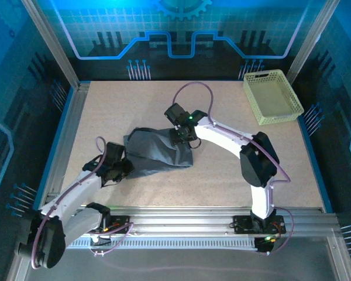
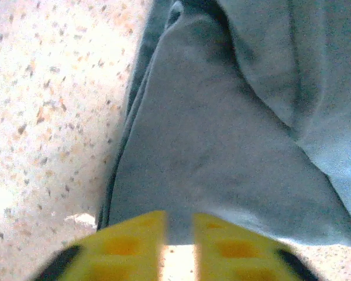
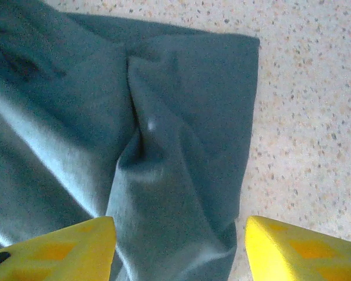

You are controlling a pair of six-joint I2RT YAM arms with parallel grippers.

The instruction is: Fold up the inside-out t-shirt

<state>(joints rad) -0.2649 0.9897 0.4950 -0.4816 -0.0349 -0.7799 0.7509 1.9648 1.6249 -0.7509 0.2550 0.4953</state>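
Observation:
The inside-out t-shirt (image 1: 158, 151) lies crumpled in a dark slate-grey heap at the table's middle left. My left gripper (image 1: 124, 165) is at the heap's near left edge. In the left wrist view its yellow fingers (image 2: 134, 234) stand close together with nothing pinched between their tips, and the cloth (image 2: 205, 134) lies loose beyond them. My right gripper (image 1: 184, 140) hangs over the heap's far right corner. In the right wrist view that gripper (image 3: 180, 234) is open, its fingers wide apart on either side of a raised fold of the shirt (image 3: 175, 175).
A pale yellow-green basket (image 1: 272, 96) sits at the back right corner, well away from both arms. Bare speckled tabletop (image 1: 234, 170) lies right of the shirt. Metal rails edge the table at the front and left.

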